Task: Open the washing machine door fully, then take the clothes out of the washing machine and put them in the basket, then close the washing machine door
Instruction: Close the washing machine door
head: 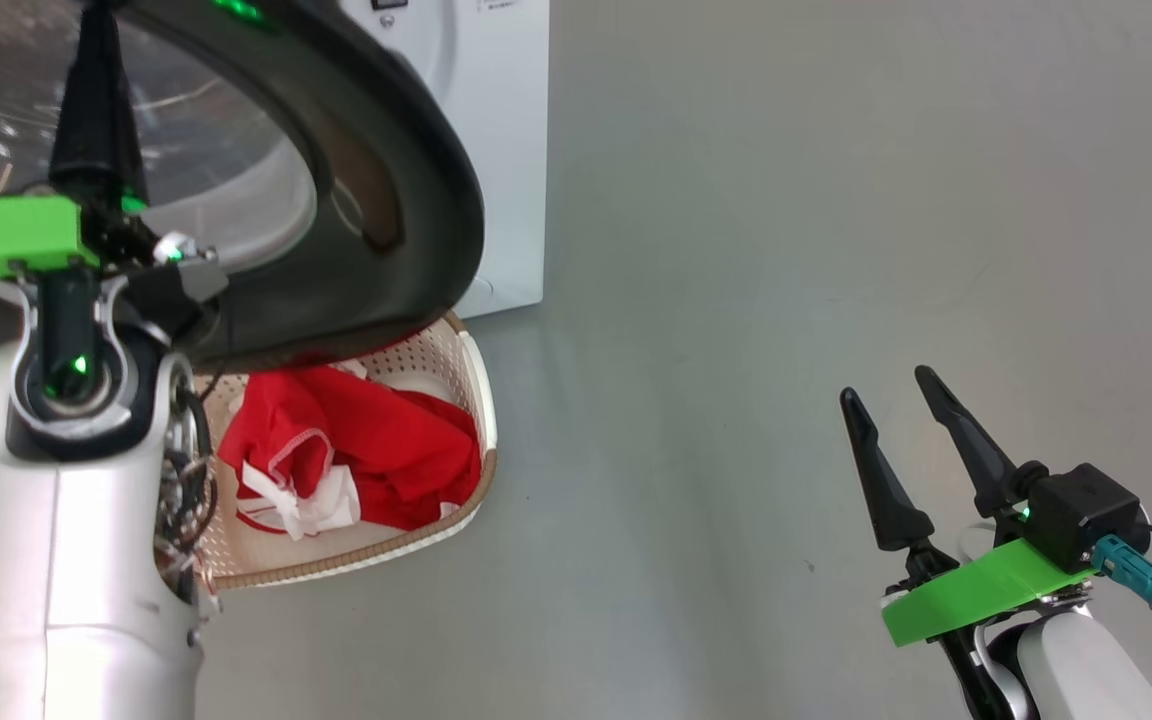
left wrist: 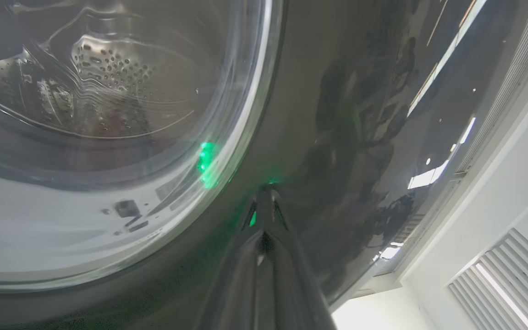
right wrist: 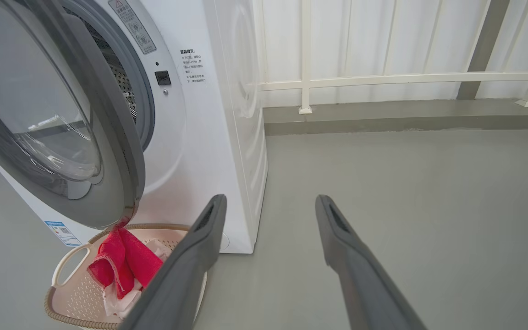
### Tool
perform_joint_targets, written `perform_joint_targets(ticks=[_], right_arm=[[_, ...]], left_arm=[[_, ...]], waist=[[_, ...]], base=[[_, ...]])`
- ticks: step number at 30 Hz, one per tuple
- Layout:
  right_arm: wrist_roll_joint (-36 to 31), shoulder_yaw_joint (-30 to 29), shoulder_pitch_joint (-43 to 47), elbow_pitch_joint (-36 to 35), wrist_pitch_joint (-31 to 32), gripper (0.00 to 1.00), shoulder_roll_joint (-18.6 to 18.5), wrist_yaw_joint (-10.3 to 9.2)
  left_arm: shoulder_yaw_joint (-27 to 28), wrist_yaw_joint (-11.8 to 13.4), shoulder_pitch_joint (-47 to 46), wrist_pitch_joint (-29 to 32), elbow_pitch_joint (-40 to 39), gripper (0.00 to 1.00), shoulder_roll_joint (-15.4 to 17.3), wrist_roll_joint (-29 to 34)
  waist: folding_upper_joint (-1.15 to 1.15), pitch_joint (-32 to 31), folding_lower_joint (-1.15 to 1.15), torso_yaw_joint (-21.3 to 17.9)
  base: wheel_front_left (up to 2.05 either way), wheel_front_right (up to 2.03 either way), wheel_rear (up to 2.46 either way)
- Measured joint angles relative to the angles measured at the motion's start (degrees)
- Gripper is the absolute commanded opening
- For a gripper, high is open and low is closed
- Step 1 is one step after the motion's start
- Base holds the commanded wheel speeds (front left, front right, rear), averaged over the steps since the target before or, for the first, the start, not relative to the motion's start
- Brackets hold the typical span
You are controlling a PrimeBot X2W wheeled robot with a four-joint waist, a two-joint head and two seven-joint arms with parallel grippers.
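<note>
The washing machine door (head: 416, 180) stands partly open, and its glossy black rim hangs over the basket. My left gripper (head: 96, 30) is shut, with its fingertips against that rim (left wrist: 337, 114) beside the glass window (left wrist: 108, 114). The perforated drum shows through the glass. The red clothes (head: 366, 440) with white trim lie in the cream basket (head: 356, 560), on the floor in front of the white washing machine (head: 506, 150). My right gripper (head: 886, 385) hangs open and holds nothing, well to the right over the bare floor. In the right wrist view the door (right wrist: 117, 137), the clothes (right wrist: 122, 261) and the basket (right wrist: 53, 302) are on the left.
Grey floor (head: 786, 250) stretches to the right of the machine. A white railing (right wrist: 383, 80) and a low kerb (right wrist: 406, 119) run along the back wall. My pale left forearm (head: 66, 560) hides the basket's left side. A small blue label (right wrist: 60, 228) is low on the machine's front.
</note>
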Motion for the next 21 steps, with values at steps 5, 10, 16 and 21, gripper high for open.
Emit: perform_joint_targets(ticks=[5,10,16,21], right_arm=[[0.0,0.2,-0.4,0.0,0.0,1.00,0.0,0.00],[-0.1,0.2,-1.2,0.0,0.0,1.00,-0.1,0.00],[-0.1,0.2,-1.5,0.0,0.0,1.00,-0.1,0.00],[-0.1,0.0,-1.4,0.0,0.0,1.00,0.1,0.00]], left_arm=[[-0.2,-2.3,-3.0,0.2,3.1,0.00,0.3,0.5],[-0.8,-4.6,-5.3,0.3,5.7,0.00,0.7,1.2],[-2.1,-6.8,-5.3,0.8,7.0,0.81,0.8,1.8],[-5.6,-8.2,-0.7,2.8,4.2,1.00,0.8,4.3]], waist=[[0.00,1.3,0.00,-0.2],[0.00,2.3,0.00,0.0],[0.00,1.9,0.00,0.6],[0.00,0.3,0.00,1.2]], base=[[0.00,0.00,0.00],[0.00,0.00,0.00],[0.00,0.00,0.00],[0.00,0.00,0.00]])
